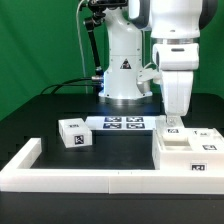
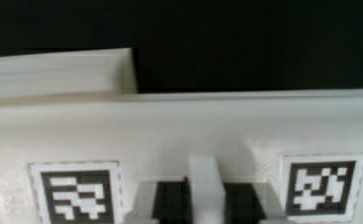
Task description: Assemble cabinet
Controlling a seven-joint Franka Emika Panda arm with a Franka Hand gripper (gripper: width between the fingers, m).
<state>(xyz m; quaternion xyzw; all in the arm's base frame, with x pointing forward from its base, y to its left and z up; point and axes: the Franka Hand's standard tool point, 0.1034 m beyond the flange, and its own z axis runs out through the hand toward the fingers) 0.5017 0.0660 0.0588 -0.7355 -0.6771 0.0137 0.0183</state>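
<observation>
The cabinet body (image 1: 185, 152), a large white box with square tags, lies at the exterior view's right. My gripper (image 1: 172, 117) is down at its far edge. In the wrist view a white panel fills the lower part of the frame, with a tag on either side. My gripper (image 2: 208, 203) has its dark fingers (image 2: 167, 203) close against both sides of a thin white handle of the panel, with no gap showing. A small white tagged block (image 1: 73, 133) lies apart at the exterior view's left. Another white piece (image 2: 53, 72) shows beyond the body.
The marker board (image 1: 118, 124) lies flat in front of the robot base (image 1: 122, 70). The long low white rim bar (image 1: 95, 181) runs along the front and turns back at the exterior view's left. The tabletop is black.
</observation>
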